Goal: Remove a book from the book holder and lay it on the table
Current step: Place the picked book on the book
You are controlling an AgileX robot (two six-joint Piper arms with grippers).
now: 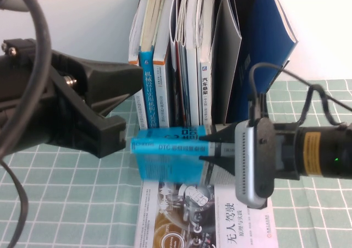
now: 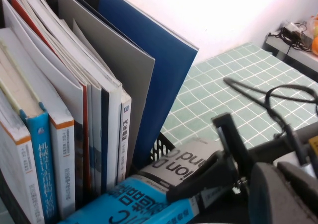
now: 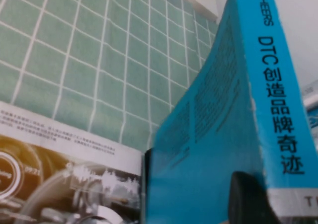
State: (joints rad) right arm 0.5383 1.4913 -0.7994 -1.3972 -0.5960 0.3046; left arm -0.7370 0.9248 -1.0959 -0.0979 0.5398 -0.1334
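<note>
My right gripper (image 1: 208, 149) is shut on the book (image 1: 170, 149), a thick paperback with a cyan spine. It holds the book level, spine toward the high camera, in the air just in front of the book holder (image 2: 163, 145). The book also shows in the left wrist view (image 2: 124, 204), with its grey half under a black finger (image 2: 198, 179). In the right wrist view one finger (image 3: 248, 199) presses on its cyan cover (image 3: 208, 134). My left gripper (image 1: 132, 108) hangs open and empty at the left, beside the holder.
A white book with a sepia machinery photo (image 1: 203, 215) lies flat on the green checked table (image 1: 66, 204) right under the held book. The holder still carries several upright books, a grey folder (image 2: 124, 85) and a dark blue booklet (image 2: 159, 70).
</note>
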